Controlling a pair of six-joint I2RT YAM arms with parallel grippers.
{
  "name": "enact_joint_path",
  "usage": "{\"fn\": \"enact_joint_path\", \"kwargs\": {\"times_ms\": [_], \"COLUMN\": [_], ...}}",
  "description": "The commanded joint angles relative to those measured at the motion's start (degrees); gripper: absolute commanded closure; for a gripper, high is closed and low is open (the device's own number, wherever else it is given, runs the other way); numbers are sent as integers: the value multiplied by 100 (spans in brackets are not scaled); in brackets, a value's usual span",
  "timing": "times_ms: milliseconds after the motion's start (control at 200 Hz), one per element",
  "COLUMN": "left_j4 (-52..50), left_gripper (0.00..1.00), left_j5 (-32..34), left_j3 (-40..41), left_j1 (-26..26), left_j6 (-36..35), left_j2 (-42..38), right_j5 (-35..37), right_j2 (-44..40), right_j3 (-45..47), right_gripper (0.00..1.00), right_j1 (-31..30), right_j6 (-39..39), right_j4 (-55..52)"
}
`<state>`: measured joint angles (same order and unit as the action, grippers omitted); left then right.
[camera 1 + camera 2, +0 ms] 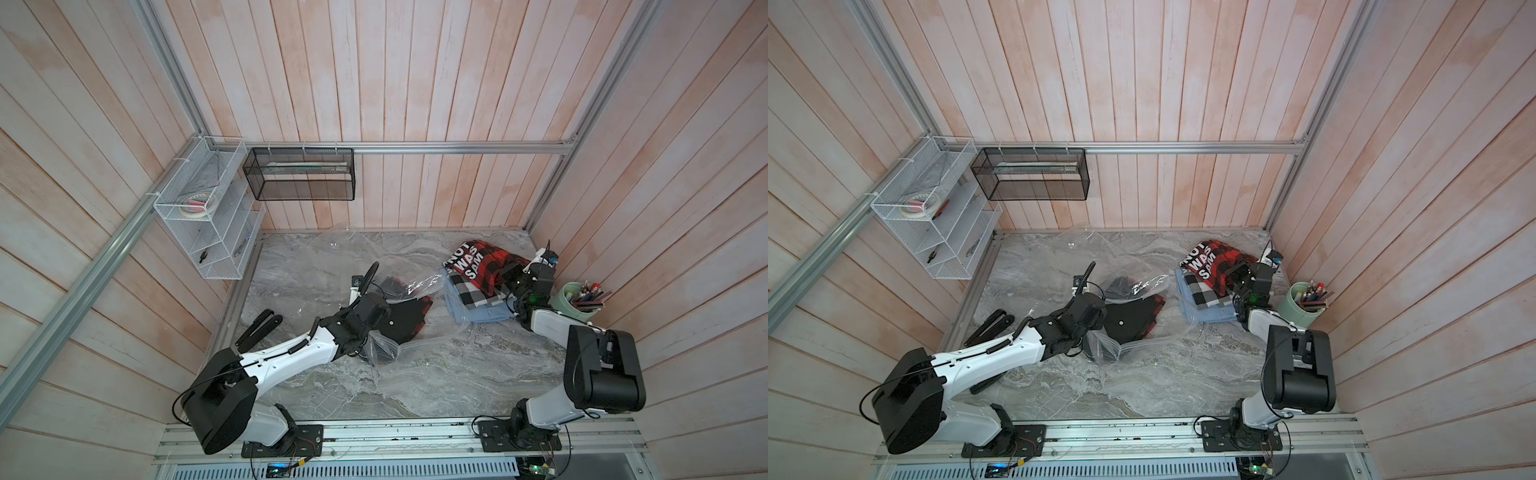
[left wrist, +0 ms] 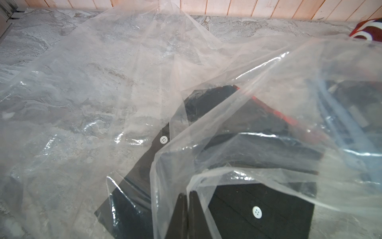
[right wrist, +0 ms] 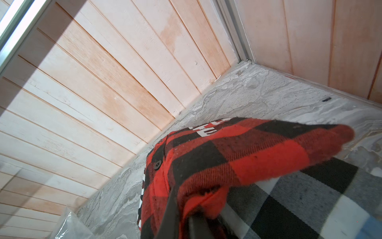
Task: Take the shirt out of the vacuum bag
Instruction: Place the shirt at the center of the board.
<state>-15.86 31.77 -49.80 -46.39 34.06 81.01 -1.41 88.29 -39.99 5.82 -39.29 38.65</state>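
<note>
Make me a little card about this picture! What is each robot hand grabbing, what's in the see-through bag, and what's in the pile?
left gripper: jaws shut on the vacuum bag
right gripper: jaws shut on the red plaid shirt
in the bag: a dark shirt with white buttons, not out yet
pile: red plaid shirt on top of a black-and-white checked cloth and a blue cloth
nearby: green cup of pens

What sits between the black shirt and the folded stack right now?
Only the vacuum bag's clear edge, curling over bare table. Both top views show the black shirt and stack apart.
</note>
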Motion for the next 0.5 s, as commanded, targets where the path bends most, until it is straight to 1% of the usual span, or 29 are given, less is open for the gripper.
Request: {"fn": "enact_joint_path", "kwargs": {"times_ms": [0, 30, 35, 40, 55, 60, 65, 70, 130, 235, 280, 315, 495], "left_j4": [-129, -122, -121, -124, -120, -120, -124, -117, -111, -76, -59, -51, -41], "left_gripper": [100, 100, 100, 100, 100, 100, 100, 100, 100, 100, 100, 100, 100], "left_j5": [67, 73, 74, 75, 75, 75, 75, 75, 67, 40, 31, 22, 4], "left_j3": [-13, -7, -5, -9, -4, -4, -3, -3, -10, -3, -3, 6, 27], "left_j1": [34, 34, 34, 34, 34, 34, 34, 34, 38, 34, 34, 34, 31], "left_j6": [-39, -40, -40, -45, -48, -49, -49, -45, -36, -5, 12, 23, 61], "left_j2": [-145, -148, -147, -147, -148, -148, -147, -147, -139, -140, -130, -130, -121], "right_j5": [137, 147, 149, 149, 173, 173, 175, 176, 193, 186, 183, 173, 133], "right_j2": [-106, -167, -201, -201, -254, -254, -271, -292, -465, -722, -802, -851, -762], "right_j3": [174, 213, 224, 224, 260, 260, 276, 287, 378, 603, 729, 816, 1194], "right_gripper": [82, 73, 69, 69, 62, 62, 58, 57, 42, 33, 27, 24, 21], "right_j1": [47, 50, 48, 48, 50, 50, 46, 48, 48, 37, 27, 33, -50], "right_j6": [42, 22, 19, 19, 3, 3, -3, -6, -41, -109, -146, -174, -65], "right_j4": [220, 223, 218, 218, 225, 225, 233, 245, 208, 207, 239, 284, 569]}}
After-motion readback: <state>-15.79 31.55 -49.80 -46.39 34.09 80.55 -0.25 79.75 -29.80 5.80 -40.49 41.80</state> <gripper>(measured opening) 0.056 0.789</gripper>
